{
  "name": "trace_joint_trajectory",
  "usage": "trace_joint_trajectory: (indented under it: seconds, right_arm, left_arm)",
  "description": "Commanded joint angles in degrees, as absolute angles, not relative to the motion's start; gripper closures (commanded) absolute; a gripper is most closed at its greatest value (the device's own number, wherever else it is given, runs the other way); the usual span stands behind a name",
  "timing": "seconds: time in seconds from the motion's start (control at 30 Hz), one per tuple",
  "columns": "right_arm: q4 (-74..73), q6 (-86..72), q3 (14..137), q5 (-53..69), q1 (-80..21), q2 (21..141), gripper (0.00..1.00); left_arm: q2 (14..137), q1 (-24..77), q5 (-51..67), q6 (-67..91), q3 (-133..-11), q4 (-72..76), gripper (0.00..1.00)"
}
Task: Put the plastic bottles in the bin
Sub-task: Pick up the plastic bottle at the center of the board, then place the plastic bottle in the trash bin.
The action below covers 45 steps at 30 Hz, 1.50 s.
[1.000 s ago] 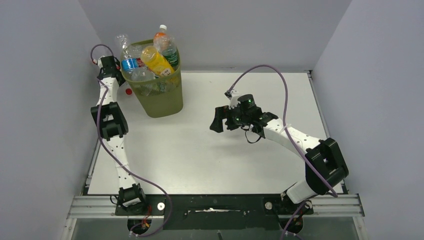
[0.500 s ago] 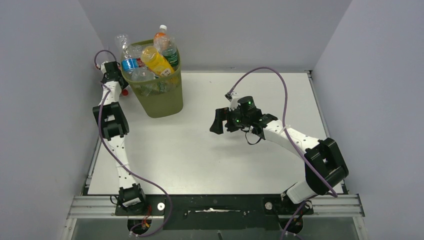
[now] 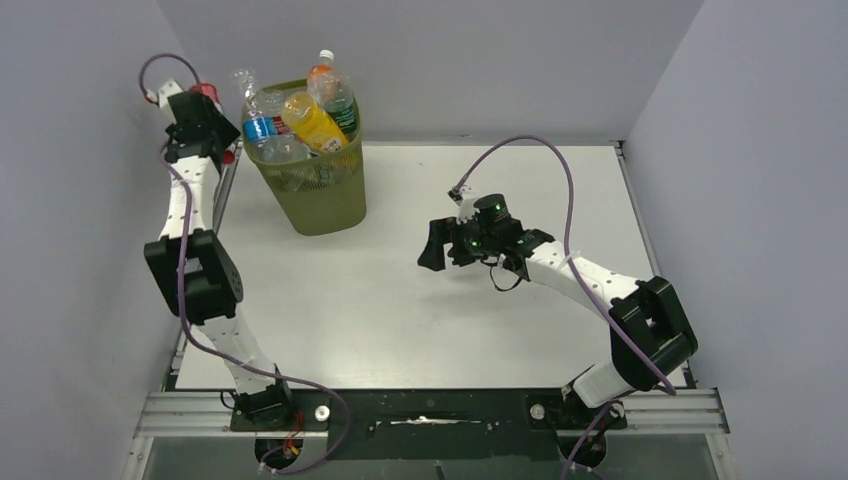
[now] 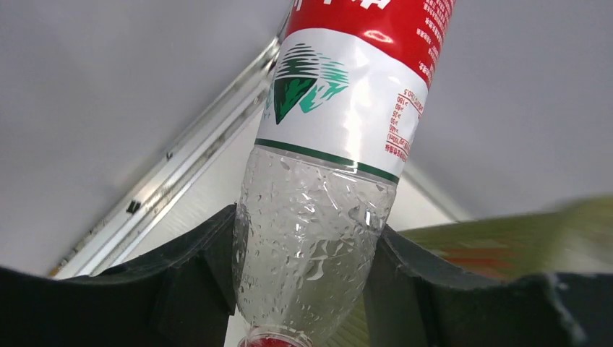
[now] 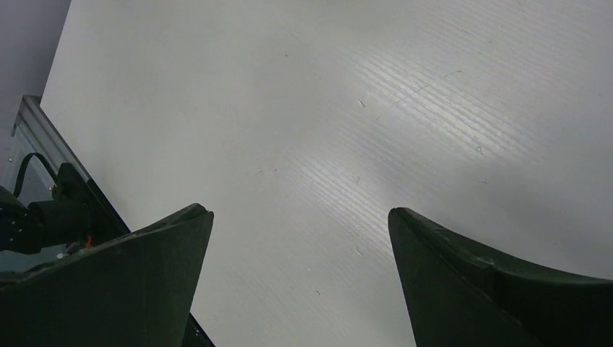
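Bottle (image 4: 340,123) clamped near cap (image 4: 271,337) by left claw (image 4: 307,246), base pointing outward, right claw (image 5: 300,213) wide

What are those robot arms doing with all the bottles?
They are tidying bottles into the green bin, which is already heaped full. The left gripper is shut on a red-labelled bottle, held up just left of the bin. The right gripper hangs open over the table, holding nothing.

bin (image 3: 322,200) mouth — heaped with plastic bottles (image 3: 312,121) above rim | table (image 3: 380,320) right of bin — open
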State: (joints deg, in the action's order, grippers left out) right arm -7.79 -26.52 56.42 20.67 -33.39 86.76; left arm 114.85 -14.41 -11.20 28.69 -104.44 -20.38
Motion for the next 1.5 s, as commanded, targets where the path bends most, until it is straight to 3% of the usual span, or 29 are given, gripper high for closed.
trace_joint_trajectory:
  seconds: [0.0,0.3,0.63,1.03,1.47]
  right_arm:
    - [-5.93,-27.23,57.1,20.76,-35.16,82.86,0.02]
    - [-6.81,-28.29,57.37,17.64,-39.16,81.19,0.02]
    - [-7.25,-29.33,56.57,14.1,-43.17,78.98,0.02]
    - [-6.88,-30.26,54.45,12.51,-44.27,75.5,0.02]
    - [-6.47,-30.42,53.42,12.13,-44.38,73.96,0.02]
  left_arm:
    - [100.82,-15.37,-8.38,27.51,-106.68,-17.51,0.57]
    - [91.4,-17.82,13.82,29.31,-109.65,-26.56,0.56]
    - [87.04,-17.69,37.5,37.78,-105.47,-23.74,0.56]
    - [89.17,-15.93,42.31,44.68,-96.02,-15.76,0.55]
    - [96.37,-14.26,35.11,36.12,-107.58,-27.23,0.46]
